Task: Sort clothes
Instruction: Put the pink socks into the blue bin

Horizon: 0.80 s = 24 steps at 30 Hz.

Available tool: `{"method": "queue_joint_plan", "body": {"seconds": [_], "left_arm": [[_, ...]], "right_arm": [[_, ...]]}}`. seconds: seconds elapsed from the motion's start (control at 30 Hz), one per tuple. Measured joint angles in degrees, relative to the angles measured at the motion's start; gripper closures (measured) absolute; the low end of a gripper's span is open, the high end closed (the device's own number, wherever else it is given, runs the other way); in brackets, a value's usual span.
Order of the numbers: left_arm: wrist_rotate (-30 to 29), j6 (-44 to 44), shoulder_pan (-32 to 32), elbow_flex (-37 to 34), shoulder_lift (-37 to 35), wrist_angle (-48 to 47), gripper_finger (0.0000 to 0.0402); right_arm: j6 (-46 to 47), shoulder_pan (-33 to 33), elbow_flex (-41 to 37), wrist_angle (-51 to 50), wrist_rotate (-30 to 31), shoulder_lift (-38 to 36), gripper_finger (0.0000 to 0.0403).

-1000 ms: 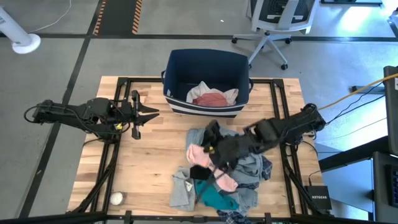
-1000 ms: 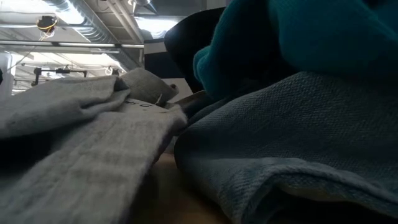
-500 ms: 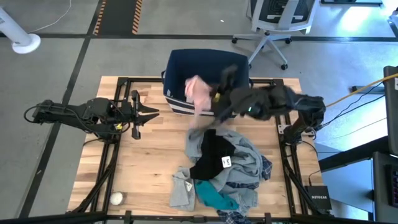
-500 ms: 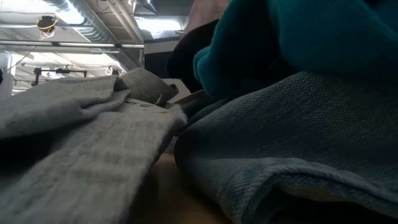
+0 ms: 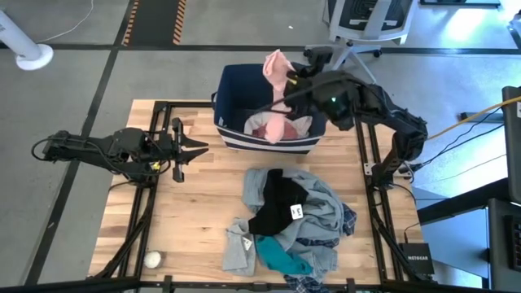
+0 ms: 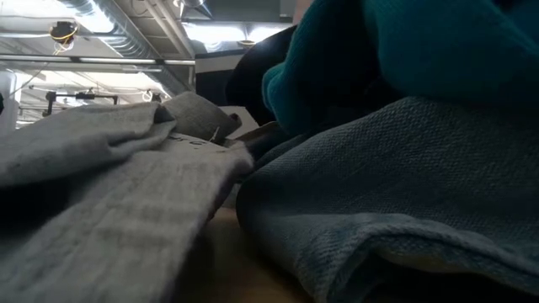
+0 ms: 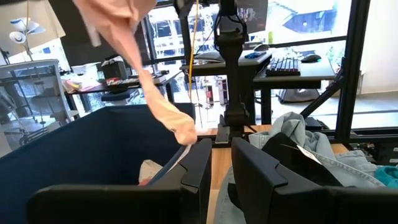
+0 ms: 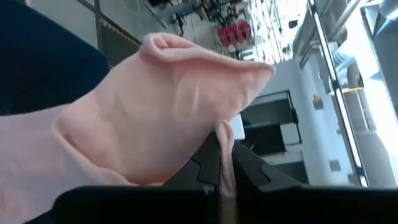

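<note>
My right gripper is shut on a pink garment high over the navy bin at the table's far edge. The garment also shows in the left wrist view, hanging down toward the bin. The bin holds a white and a reddish-pink garment. The other clothes lie in a pile on the table's near middle: black on top, teal, light grey, denim-like. My left gripper waits at the table's left, open and empty. My right gripper pinches a fold of the pink garment between its two fingers, at the garment's upper part. The garment is lifted clear of the table and hangs slack below the fingers, with its lower end near the bin's rim.
A small white ball lies at the table's near left corner. In the low view, light grey cloth, teal cloth and denim-like cloth fill the picture. An office chair stands beyond the far edge.
My right gripper has gone up and toward the table's far edge, from the pile to above the bin. It carried the pink garment, which is lifted clear of the pile and now hangs over the bin. The black garment now lies uncovered on top of the pile.
</note>
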Motion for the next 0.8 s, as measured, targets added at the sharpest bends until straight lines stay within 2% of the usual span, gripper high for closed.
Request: {"method": "queue_joint_plan", "body": {"seconds": [0.37,0.57,0.7,0.8], "left_arm": [[0.0,0.0,0.0,0.0,0.0,0.0,0.0343],[0.0,0.0,0.0,0.0,0.0,0.0,0.0343],[0.0,-0.2,0.0,0.0,0.0,0.0,0.0343],[0.0,-0.2,0.0,0.0,0.0,0.0,0.0343]], "right_arm": [[6.0,-2.1,0.0,-9.4,-0.2,0.0,0.0374],[13.2,-2.1,0.0,-17.2,-3.6,0.0,0.0377],[19.2,-2.1,0.0,-23.7,-10.3,0.2,0.0380],[23.1,-2.1,-0.1,-29.1,-13.0,0.4,0.0380]]}}
